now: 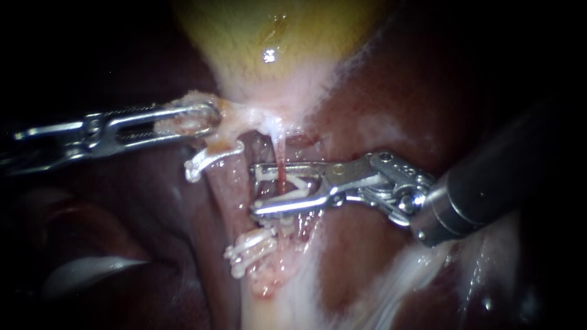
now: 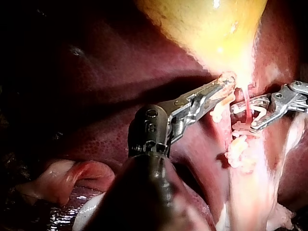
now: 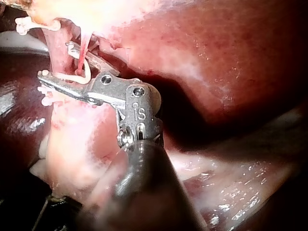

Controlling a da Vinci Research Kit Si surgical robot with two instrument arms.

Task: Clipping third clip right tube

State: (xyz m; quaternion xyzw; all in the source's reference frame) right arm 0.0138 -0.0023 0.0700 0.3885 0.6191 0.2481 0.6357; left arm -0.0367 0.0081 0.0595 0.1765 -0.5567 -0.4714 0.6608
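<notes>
Several set clips (image 1: 247, 252) are seen near the thin red tube (image 1: 279, 156), which is straddled by the open clip (image 1: 299, 183) held in the right instrument's (image 1: 254, 188) spread jaws, while tissue (image 1: 177, 125) is clamped by the left instrument (image 1: 213, 117); squeezing shut is judged the next move.

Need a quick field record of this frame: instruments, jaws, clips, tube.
left instrument: jaws shut on tissue under the gallbladder
right instrument: jaws apart, straddling the tube, holding the new clip
new clip: open V around the tube, not closed yet
tube: thin, red, running down from the gallbladder
upper clip: closed, left of the right instrument's jaws in the endoscope view
lower clips: closed, below those jaws
liver: dark red, around the site
</notes>
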